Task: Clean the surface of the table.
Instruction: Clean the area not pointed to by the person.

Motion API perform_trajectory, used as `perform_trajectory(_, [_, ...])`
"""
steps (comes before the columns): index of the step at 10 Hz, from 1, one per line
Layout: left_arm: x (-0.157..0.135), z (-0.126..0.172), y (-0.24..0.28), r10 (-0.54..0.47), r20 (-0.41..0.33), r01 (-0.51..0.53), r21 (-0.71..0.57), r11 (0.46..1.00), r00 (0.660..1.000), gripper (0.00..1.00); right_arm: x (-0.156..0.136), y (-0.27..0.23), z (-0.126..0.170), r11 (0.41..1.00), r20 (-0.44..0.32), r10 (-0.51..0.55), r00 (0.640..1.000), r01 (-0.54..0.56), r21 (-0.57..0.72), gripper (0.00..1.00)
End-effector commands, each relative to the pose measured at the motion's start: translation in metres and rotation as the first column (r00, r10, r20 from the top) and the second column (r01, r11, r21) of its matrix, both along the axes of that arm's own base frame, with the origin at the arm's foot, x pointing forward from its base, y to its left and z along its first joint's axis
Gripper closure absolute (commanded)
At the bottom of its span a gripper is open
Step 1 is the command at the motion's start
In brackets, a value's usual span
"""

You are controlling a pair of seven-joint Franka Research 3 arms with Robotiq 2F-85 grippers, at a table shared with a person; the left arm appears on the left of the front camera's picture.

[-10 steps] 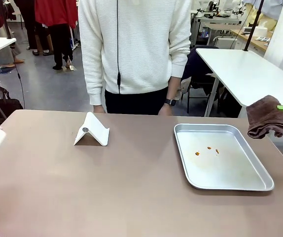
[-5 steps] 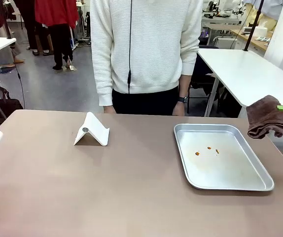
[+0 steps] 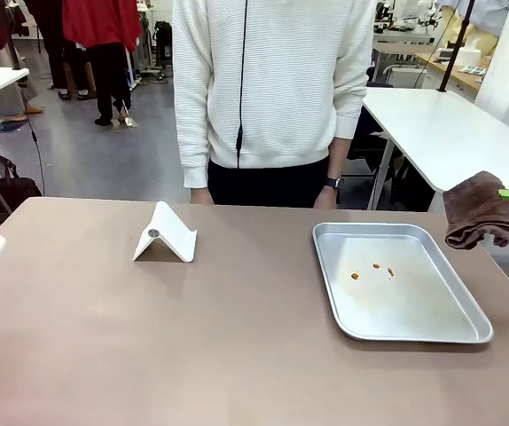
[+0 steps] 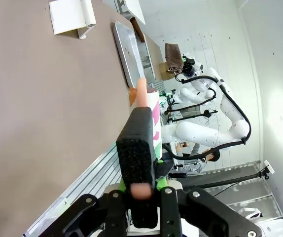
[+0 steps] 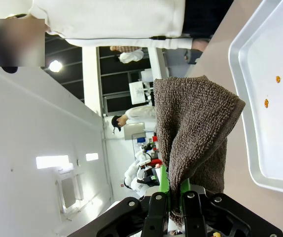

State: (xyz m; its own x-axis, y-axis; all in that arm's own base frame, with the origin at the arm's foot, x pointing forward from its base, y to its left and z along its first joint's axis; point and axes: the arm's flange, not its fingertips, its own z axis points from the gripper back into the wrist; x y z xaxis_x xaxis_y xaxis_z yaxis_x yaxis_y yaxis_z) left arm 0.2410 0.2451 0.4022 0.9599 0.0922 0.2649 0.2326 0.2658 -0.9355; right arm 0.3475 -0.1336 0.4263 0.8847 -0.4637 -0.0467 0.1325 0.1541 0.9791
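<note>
My right end effector (image 5: 173, 190) is clamped shut on a brown towel (image 5: 195, 128), which hangs folded from the green pads just off the tabletop's right edge, beside the far right corner of the metal tray (image 3: 414, 302). It hasn't shifted over the last second. My left end effector (image 4: 146, 143) is shut on what looks like a white-and-pink bottle (image 4: 155, 121) with a peach tip, hanging at the near left edge; it has pulled slightly further left and out of the way.

The brown tabletop (image 3: 192, 337) spreads wide between the two arms. On it sit a white folded stand (image 3: 166, 235), far left of centre, and the tray to the right, which has a few orange specks (image 3: 376, 266) in it. The person (image 3: 272, 89) on the far side has stepped right and now stands nearer the middle, hands down behind the edge.

I judge that wiping hasn't begun: the towel is off the surface, so it must come down first.
</note>
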Motion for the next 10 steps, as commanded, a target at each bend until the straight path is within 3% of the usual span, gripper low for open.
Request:
perform_trajectory(1, [-0.002,0.003,-0.001,-0.004,0.007,0.004,0.004,1.0,1.0,0.78,-0.002,-0.002,0.006,1.0,-0.009,0.008,1.0,-0.008,0.005,0.98])
perform_trajectory(5, [-0.002,0.003,-0.001,-0.004,0.007,0.004,0.004,1.0,1.0,0.78,-0.002,-0.002,0.006,1.0,-0.009,0.008,1.0,-0.008,0.005,0.98])
perform_trajectory(6, [-0.002,0.003,-0.001,-0.004,0.007,0.004,0.004,1.0,1.0,0.78,0.0,0.0,0.0,1.0,0.0,0.0,1.0,0.0,0.0,0.92])
perform_trajectory(8, [-0.002,0.003,-0.001,-0.004,0.007,0.004,0.004,1.0,1.0,0.78,0.027,0.03,0.015,0.975,0.05,0.058,0.997,-0.045,-0.218,0.92])
perform_trajectory(10, [-0.002,0.003,-0.001,-0.004,0.007,0.004,0.004,1.0,1.0,0.78,0.064,0.053,0.01,0.838,-0.008,0.077,0.997,-0.069,-0.542,0.92])
